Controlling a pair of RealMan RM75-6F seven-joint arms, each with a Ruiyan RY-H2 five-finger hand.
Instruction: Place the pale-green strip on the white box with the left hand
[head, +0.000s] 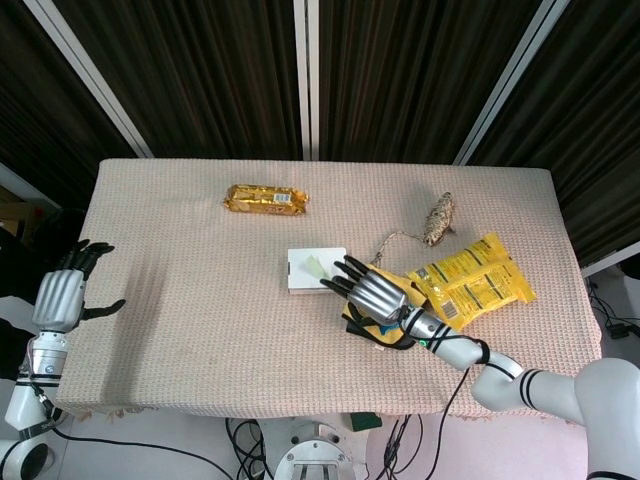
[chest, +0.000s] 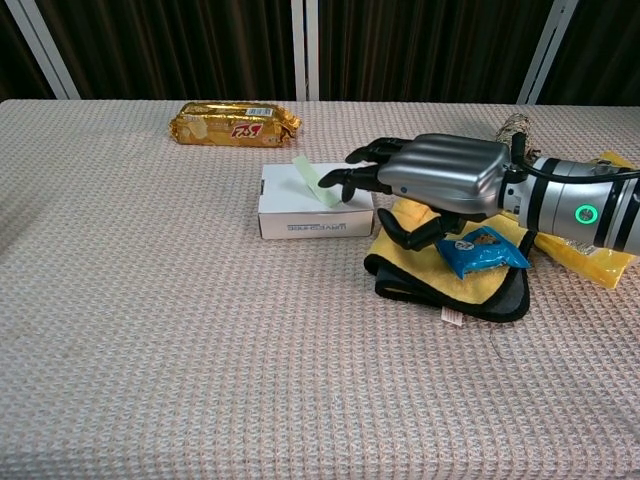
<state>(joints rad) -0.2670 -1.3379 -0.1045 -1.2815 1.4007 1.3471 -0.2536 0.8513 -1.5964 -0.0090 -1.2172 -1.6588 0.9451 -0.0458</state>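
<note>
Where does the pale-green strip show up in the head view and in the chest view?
Head view: the pale-green strip lies on the white box near the table's middle, just left of the right hand.
Chest view: the strip lies on top of the box, upper middle of the frame, beside the right hand's fingertips.
Shared landmark: the gold snack packet, beyond the box in both.

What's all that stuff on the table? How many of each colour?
Gold: 1, biscuit packet
White: 1, white box
Pale green: 1, pale-green strip on that box
Yellow: 2, snack bag and cloth
Blue: 1, small packet on the cloth
Brown: 1, twine bundle
Total: 7
</note>
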